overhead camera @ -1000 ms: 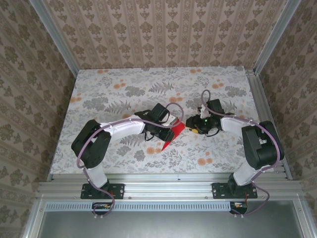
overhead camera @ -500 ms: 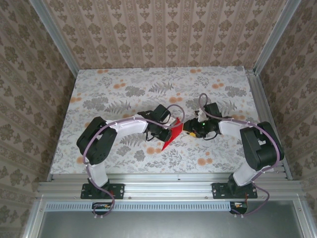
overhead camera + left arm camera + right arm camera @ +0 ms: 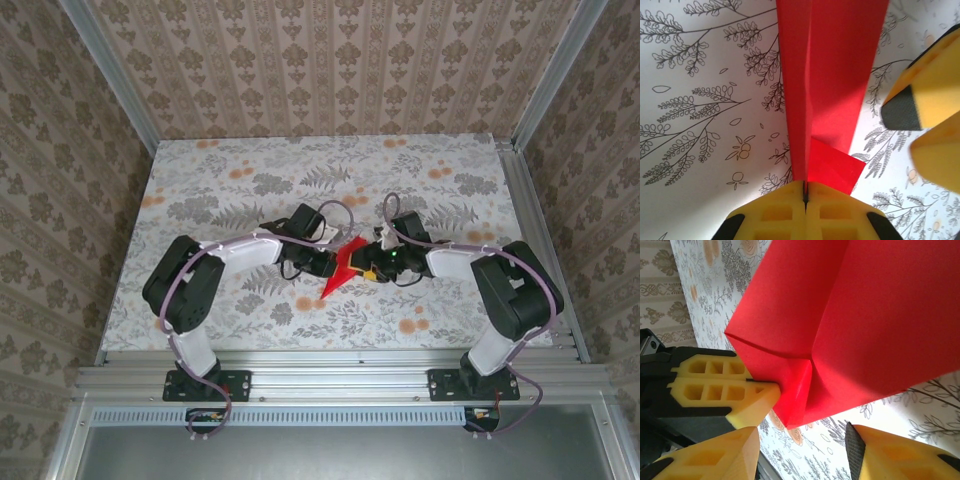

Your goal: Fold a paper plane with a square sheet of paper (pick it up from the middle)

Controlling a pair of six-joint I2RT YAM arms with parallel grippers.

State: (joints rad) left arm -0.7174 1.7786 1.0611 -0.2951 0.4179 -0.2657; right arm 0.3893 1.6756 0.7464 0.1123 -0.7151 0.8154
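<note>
The left gripper [image 3: 805,189] has been closed on the folded edge of the paper plane [image 3: 830,75]; a second ago its jaws were still apart. The right gripper [image 3: 368,262] has been brought in to the left, still just beside the red paper, and its jaws have been opened a bit wider. The plane has been shifted a little to the left. It seems to have been tipped up on its edge, though that is hard to tell from above.

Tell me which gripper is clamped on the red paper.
The left gripper: shut tight on the folded red paper. The right gripper stands open beside it.
</note>
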